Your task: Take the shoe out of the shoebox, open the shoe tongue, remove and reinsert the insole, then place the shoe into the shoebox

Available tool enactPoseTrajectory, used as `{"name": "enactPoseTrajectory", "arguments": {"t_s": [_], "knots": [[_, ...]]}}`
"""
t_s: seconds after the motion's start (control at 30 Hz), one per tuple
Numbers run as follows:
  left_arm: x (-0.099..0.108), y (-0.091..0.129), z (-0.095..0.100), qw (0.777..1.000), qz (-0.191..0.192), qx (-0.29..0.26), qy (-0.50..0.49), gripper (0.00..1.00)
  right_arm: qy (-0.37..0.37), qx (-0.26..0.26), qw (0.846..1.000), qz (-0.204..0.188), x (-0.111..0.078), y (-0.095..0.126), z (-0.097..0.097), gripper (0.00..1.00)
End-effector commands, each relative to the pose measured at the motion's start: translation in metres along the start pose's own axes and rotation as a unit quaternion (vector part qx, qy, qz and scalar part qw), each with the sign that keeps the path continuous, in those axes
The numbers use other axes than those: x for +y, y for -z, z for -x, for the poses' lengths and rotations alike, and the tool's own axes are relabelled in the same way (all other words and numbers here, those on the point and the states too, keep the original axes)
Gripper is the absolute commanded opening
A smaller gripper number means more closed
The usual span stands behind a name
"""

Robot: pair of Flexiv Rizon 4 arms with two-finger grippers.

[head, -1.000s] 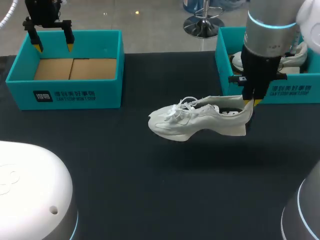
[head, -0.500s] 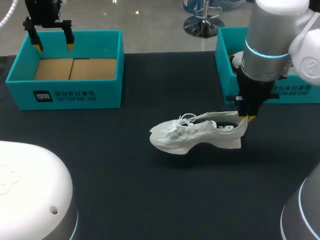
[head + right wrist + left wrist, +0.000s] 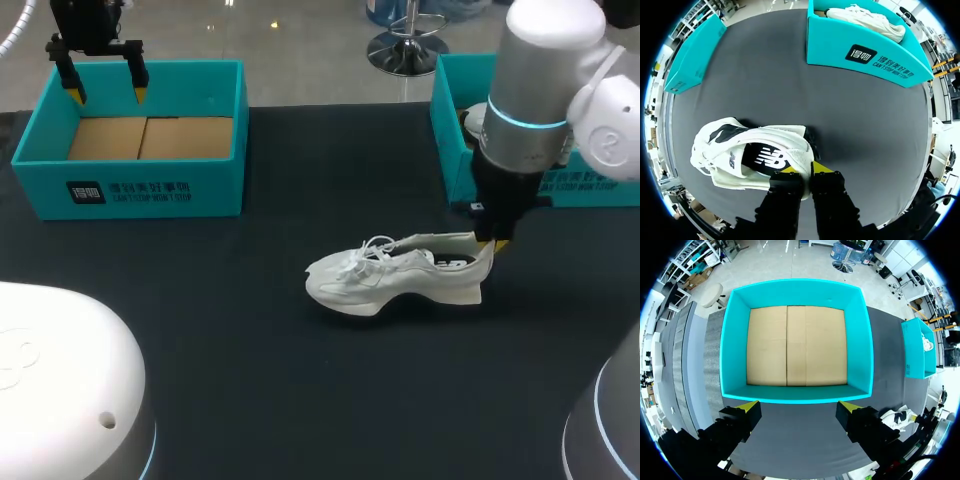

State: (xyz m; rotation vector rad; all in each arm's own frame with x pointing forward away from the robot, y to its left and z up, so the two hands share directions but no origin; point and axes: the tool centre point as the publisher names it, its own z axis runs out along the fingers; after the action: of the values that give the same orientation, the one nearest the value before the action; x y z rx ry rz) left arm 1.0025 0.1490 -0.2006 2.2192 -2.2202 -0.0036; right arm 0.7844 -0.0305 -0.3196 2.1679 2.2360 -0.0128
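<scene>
Pinching the heel of the white shoe (image 3: 390, 281) at the middle of the table (image 3: 250, 380), the right gripper (image 3: 496, 243) fingers clamp it; the left gripper (image 3: 105, 96) fingers hang spread over the far-left shoebox (image 3: 140, 186); another shoe (image 3: 865, 20) lies in the far-right shoebox (image 3: 590, 186).

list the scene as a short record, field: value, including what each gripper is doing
shoe: white shoe, upright at table level between the boxes
right gripper: right gripper shut on the shoe's heel
left gripper: left gripper open, above the left shoebox
left shoebox contents: only its cardboard floor shows
right shoebox: right shoebox holds a second white shoe
</scene>
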Motion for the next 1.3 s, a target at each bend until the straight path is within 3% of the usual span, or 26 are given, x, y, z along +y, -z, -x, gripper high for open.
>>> {"name": "enactPoseTrajectory", "arguments": {"t_s": [0.03,0.67,0.73,0.83,0.87,0.9,0.93,1.13,1.23,1.3], "knots": [[0.001,0.0,0.0,1.0,0.0,0.0,0.0,1.0,0.001,-0.005,1.0,-0.006,0.007,-0.004,-0.004,0.0],[0.001,0.0,0.0,1.0,0.0,0.0,0.0,1.0,0.004,0.004,1.0,-0.018,0.009,-0.028,-0.004,0.0],[0.001,0.0,0.0,1.0,0.0,0.0,0.0,1.0,0.002,0.005,1.0,-0.019,0.009,-0.028,-0.003,0.35],[0.001,0.0,0.0,1.0,0.0,0.0,0.0,1.0,0.001,0.007,1.0,-0.019,0.008,-0.027,0.0,0.58],[0.001,0.0,0.0,1.0,0.0,0.0,0.0,1.0,0.001,0.008,1.0,-0.018,0.008,-0.025,0.001,0.62],[0.001,0.0,0.0,1.0,0.0,0.0,0.0,1.0,0.001,0.008,1.0,-0.018,0.009,-0.023,0.002,0.77],[0.001,0.0,0.0,1.0,0.0,0.0,0.0,1.0,0.001,0.01,1.0,-0.018,0.009,-0.02,0.003,0.99],[0.001,0.0,0.0,1.0,0.0,0.0,0.0,1.0,0.029,0.03,0.999,-0.01,0.01,0.007,0.009,1.0],[0.001,0.0,0.0,1.0,0.0,0.0,0.0,1.0,0.111,0.05,0.993,0.006,0.012,0.029,0.009,1.0],[0.001,0.0,0.0,1.0,0.0,0.0,0.0,1.0,0.204,0.055,0.977,-0.001,0.013,0.041,0.004,1.0]]}}
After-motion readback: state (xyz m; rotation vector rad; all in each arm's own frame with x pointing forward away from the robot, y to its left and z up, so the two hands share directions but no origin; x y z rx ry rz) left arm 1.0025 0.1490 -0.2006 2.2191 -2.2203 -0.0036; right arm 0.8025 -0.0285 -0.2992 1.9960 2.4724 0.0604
